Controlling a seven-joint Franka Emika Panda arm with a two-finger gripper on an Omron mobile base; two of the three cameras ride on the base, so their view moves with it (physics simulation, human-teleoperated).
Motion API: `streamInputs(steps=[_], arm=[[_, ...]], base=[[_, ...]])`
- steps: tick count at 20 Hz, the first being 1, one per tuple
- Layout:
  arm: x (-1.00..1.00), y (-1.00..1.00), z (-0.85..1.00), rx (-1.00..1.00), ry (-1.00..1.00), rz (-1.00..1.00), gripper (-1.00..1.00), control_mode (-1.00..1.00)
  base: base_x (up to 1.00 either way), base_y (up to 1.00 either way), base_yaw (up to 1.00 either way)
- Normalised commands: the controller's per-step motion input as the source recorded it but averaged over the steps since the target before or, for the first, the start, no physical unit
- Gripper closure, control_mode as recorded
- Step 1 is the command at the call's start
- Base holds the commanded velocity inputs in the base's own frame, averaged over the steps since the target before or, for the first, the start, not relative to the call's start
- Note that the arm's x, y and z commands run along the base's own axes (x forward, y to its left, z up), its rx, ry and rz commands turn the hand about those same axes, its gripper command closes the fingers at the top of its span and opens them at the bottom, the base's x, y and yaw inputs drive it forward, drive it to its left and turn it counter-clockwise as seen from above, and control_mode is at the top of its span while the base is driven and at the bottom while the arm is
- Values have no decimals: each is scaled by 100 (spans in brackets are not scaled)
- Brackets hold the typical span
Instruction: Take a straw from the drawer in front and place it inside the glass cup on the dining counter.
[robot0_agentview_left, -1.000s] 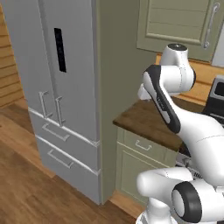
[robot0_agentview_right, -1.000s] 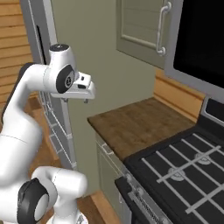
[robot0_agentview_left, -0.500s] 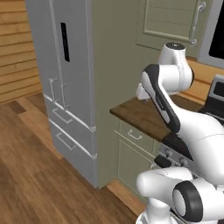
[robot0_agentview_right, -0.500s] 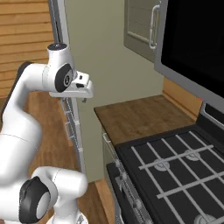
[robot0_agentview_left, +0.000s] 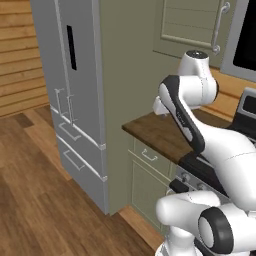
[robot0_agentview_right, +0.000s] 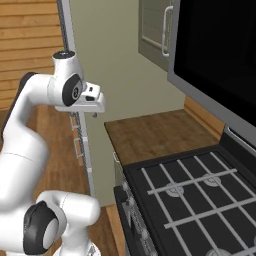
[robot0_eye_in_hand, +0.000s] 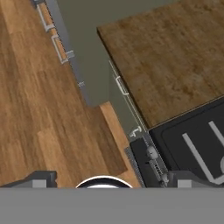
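Observation:
My gripper (robot0_agentview_right: 95, 111) hangs high in the air over the floor in front of a short wood countertop (robot0_agentview_right: 150, 135). Its jaws stand wide open and empty, and both fingertips (robot0_eye_in_hand: 41, 179) show far apart at the bottom of the hand view. From the left base view the hand (robot0_agentview_left: 158, 106) peeks out from behind the arm. A shut sage-green drawer (robot0_agentview_left: 149, 155) with a small silver handle (robot0_eye_in_hand: 121, 85) sits under that countertop; I cannot tell whether it is the task's drawer. The straw, the glass cup and the dining counter are out of view.
A grey fridge (robot0_agentview_left: 75, 75) stands at the left beside a tall green panel (robot0_agentview_left: 125, 60). A black stove (robot0_agentview_right: 200, 200) adjoins the countertop, with a dark microwave (robot0_agentview_right: 220, 50) above it and a green upper cabinet (robot0_agentview_right: 157, 30). Open wood floor (robot0_eye_in_hand: 39, 109) lies below.
The whole picture has shifted in both base views, so the base has moved: more of the stove shows now. The arm keeps its pose and the gripper stays open.

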Motion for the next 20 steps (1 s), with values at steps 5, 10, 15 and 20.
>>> streamInputs(steps=[5,10,15,20], arm=[[42,9,-36,-11,6,2,-100,-100],[28,52,-79,-37,0,0,-100,-100],[19,41,-85,-38,0,0,-100,-100],[17,21,-85,-32,3,0,-100,-100]], base=[[0,0,0],[0,0,0],[0,0,0],[0,0,0]])
